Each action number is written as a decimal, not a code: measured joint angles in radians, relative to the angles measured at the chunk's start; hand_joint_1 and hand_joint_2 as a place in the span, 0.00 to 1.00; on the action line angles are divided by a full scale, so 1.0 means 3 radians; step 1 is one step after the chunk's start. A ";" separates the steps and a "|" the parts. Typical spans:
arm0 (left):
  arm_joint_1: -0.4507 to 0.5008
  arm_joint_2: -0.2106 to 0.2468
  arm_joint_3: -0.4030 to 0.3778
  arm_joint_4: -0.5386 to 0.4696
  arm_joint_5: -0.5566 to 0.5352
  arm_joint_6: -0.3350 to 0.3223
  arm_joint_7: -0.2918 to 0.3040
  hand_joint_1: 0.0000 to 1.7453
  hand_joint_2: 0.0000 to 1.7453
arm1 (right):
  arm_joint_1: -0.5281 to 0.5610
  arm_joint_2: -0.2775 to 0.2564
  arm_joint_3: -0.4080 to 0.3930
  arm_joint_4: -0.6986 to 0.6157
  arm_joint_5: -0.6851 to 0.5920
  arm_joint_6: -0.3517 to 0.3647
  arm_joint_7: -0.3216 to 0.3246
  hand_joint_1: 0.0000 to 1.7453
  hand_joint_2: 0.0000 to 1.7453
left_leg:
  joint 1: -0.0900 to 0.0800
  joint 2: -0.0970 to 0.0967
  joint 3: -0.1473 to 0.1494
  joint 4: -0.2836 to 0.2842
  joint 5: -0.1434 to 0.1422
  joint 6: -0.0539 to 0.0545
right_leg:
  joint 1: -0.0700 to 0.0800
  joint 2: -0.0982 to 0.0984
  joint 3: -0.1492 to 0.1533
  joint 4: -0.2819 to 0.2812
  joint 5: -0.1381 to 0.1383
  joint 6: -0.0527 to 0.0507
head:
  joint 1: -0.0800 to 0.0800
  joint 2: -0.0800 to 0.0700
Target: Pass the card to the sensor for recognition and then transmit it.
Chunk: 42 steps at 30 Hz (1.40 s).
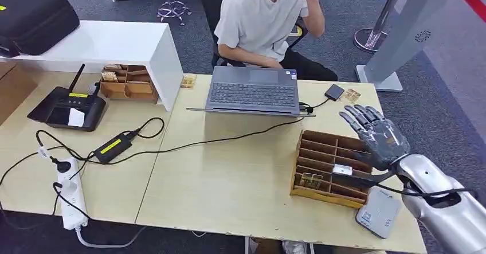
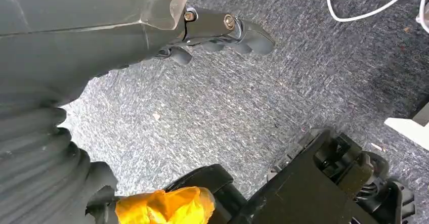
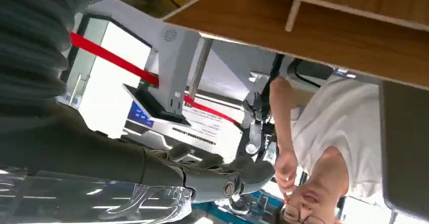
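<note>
In the head view, our right hand (image 1: pixel 375 133) hovers at the right of the frame with its fingers spread and nothing in them, above the far end of the wooden slotted card rack (image 1: pixel 326 165) on the worktop (image 1: pixel 229 179). The small pale thing over the rack at the lower right is the camera on our right wrist's bracket; a darker patterned card (image 1: pixel 311 180) sits in a slot nearer us. The grey card reader (image 1: pixel 377 213) sits just beside the rack's near right corner, at the lower right. We judge the task barely begun: no card is lifted, and the grasp, the pass over the sensor and the handover to the person (image 1: pixel 261 19) seated behind the laptop (image 1: pixel 255 90) all remain.

In the left wrist view, our left hand (image 2: pixel 222 32) hangs over the carpeted floor (image 2: pixel 243 113), fingers extended, holding nothing.

In the right wrist view, our right hand (image 3: pixel 222 176) shows its fingers extended beside the rack's wooden slots (image 3: pixel 324 27), empty.
</note>
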 joint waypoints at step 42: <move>-0.0001 -0.0003 0.0000 0.0000 0.0008 0.0018 0.0005 0.00 1.00 | 0.0093 -0.0013 -0.0125 0.0005 -0.0084 0.0061 -0.0114 1.00 1.00 | 0.0000 0.0000 0.0000 0.0000 0.0000 0.0000 | 0.0000 0.0000 0.0000 0.0000 0.0000 0.0000 | 0.0000 0.0000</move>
